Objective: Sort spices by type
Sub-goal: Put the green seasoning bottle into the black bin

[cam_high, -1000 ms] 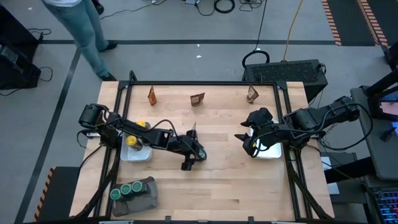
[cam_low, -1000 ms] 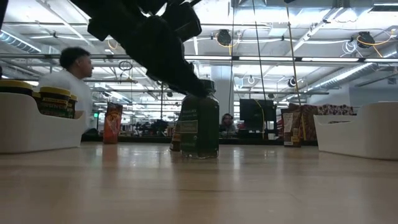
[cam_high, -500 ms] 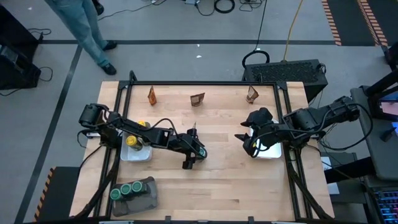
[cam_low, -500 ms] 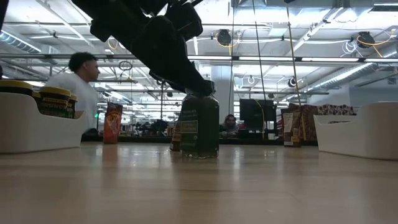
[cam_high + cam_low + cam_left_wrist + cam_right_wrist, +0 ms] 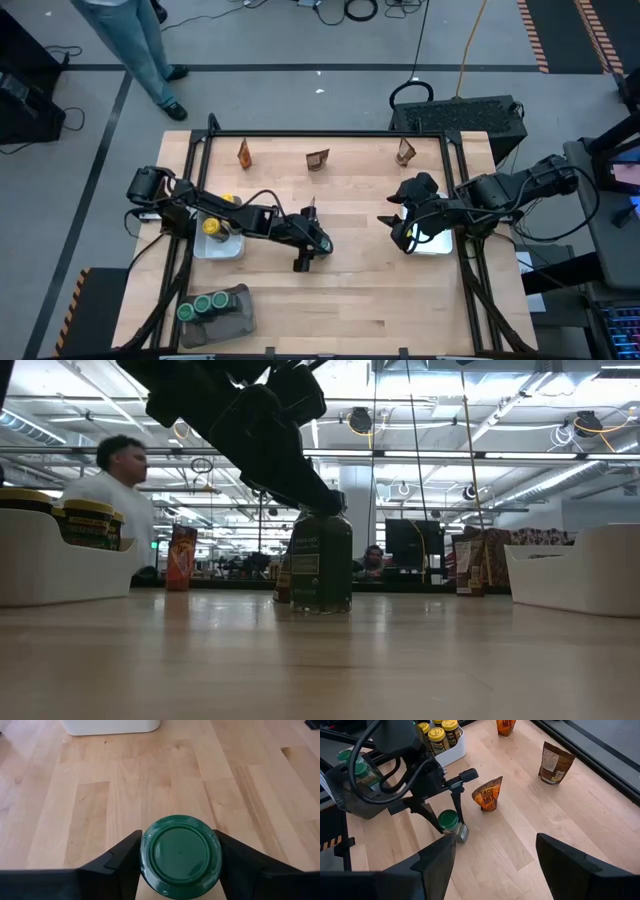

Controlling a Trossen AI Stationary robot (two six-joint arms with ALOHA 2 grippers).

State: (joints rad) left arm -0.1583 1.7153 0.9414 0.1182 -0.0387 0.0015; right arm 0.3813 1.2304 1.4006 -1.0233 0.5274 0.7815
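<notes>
- The left gripper [image 5: 180,857] is pinching the green-lidded jar [image 5: 180,855] at its lid.
- The jar is looking rigid, light and smooth, so a firm grip around the lid seems safest.
- The right gripper [image 5: 495,865] is hanging spread over the table.

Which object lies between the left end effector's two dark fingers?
A small green-lidded glass spice jar stands upright on the wooden table between the left end effector fingers; the left wrist view shows it best.

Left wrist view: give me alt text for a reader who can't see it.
A green-lidded jar stands upright on the wooden table, between the two fingers of the left claw, seen from above. A white tray sits farther off.
</notes>
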